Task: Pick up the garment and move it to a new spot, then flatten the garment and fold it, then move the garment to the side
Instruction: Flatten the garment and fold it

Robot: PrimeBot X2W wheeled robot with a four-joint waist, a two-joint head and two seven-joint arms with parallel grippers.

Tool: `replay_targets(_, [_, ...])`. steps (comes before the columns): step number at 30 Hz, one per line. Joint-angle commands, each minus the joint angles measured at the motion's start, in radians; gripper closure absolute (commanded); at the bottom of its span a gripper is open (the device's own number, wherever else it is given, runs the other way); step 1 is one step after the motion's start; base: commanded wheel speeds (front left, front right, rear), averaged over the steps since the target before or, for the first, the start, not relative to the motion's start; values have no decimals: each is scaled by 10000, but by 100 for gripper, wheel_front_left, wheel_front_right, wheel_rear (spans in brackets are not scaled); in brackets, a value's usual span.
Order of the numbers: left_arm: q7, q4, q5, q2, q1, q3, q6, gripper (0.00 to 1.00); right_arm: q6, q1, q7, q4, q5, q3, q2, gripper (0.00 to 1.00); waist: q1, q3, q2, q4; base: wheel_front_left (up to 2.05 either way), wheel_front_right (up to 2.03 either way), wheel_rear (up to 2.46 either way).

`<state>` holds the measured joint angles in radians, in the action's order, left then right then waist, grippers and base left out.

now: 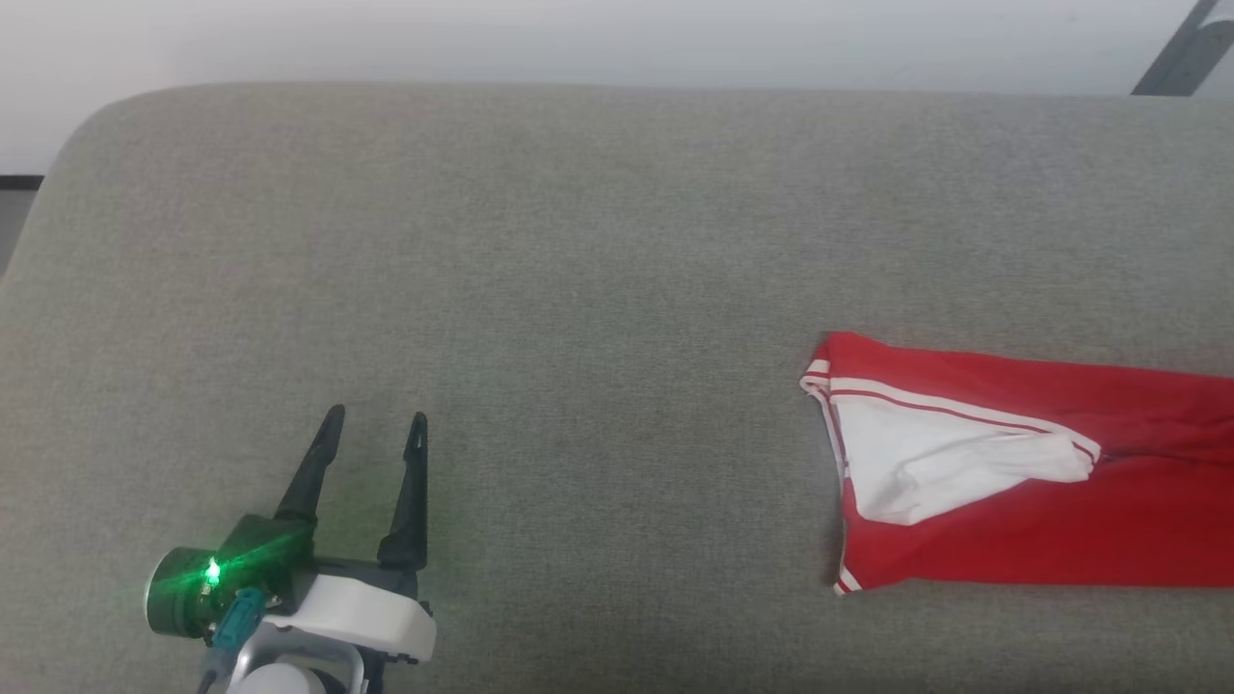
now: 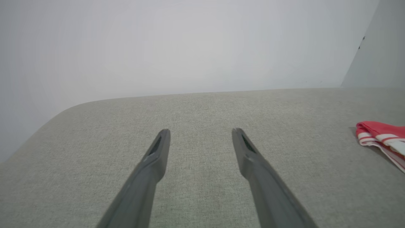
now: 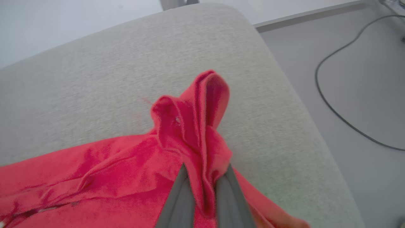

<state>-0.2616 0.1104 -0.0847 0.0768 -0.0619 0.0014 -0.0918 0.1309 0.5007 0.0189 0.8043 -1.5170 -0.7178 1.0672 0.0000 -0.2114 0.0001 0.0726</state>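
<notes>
Lying at the right middle of the head view, the garment [image 1: 1012,540] rests flat on the grey cushion [image 1: 598,241] and runs off the right edge, its white patch [image 1: 925,453] and striped trim turned toward the centre. At the lower left, the left gripper [image 1: 376,414] sits over bare cushion well apart from the garment, its fingers spread wide with nothing between them.

In the left wrist view, the left gripper [image 2: 201,131] has its two fingers parted over empty grey cushion [image 2: 202,107], and a striped corner of the garment [image 2: 379,133] shows at the right edge, below a pale wall [image 2: 158,44].

In the right wrist view, the right gripper [image 3: 205,171] rises from the bottom centre, its fingers drawn close together and pinching a fold of the garment [image 3: 126,164]. The cloth bunches into a ridge above the tips and spreads to the lower left. A dark cable [image 3: 332,104] curves over the floor [image 3: 364,79] at the upper right.
</notes>
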Motion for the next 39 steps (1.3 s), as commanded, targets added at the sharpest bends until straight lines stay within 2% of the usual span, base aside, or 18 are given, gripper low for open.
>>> replay_targets(1, [-41, 42, 118, -45, 28, 58, -17, 0, -6, -98, 39, -134, 72, -69, -50, 100, 0, 44, -1, -47, 0, 0, 0])
replay_targets(9, [-41, 292, 101, -148, 181, 117, -82, 0, -6, 52, -479, -2934, 942, -801, -465, 100, 0, 425, -1, -72, 0, 0, 0])
replay_targets(13, [-41, 290, -9, -206, 268, 123, -75, 0, -3, 188, -868, -4421, 1423, -1106, -710, 100, 0, 544, -1, 78, 0, 0, 0])
replay_targets(19, [-41, 436, -191, -263, 330, -25, -60, 0, -5, 443, -1672, -5960, 2074, -1336, -1316, 100, 0, 627, -1, 465, 0, 0, 0])
replay_targets(24, [-41, 500, -486, -270, 246, -327, 19, 0, -3, 440, -2070, -6278, 2416, -1333, -1942, 100, 0, 670, -1, 898, 0, 0, 0])
replay_targets(25, [-40, 524, -671, -266, 256, -442, 101, 0, -3, 325, -2224, -6189, 2599, -1314, -2290, 100, 0, 705, -1, 1099, 0, 0, 0])
replay_targets(29, [-41, 528, -790, -271, 381, -627, 165, 0, -3, 141, -2401, -5855, 3054, -1278, -2954, 100, 0, 712, -1, 1385, 0, 0, 0])
replay_targets(37, [-41, 556, -830, -271, 291, -792, 172, 0, -3, -185, -2583, -5300, 3704, -971, -3491, 100, 0, 653, -1, 1623, 0, 0, 0])
replay_targets(38, [-41, 559, -835, -271, 282, -789, 179, 0, -3, -230, -2594, -5254, 3779, -910, -3529, 89, 0, 654, -1, 1615, 0, 0, 0])
replay_targets(39, [-41, 571, -830, -272, 265, -758, 179, 0, -3, -262, -2601, -5241, 3847, -847, -3570, 63, 0, 652, -1, 1582, 0, 0, 0])
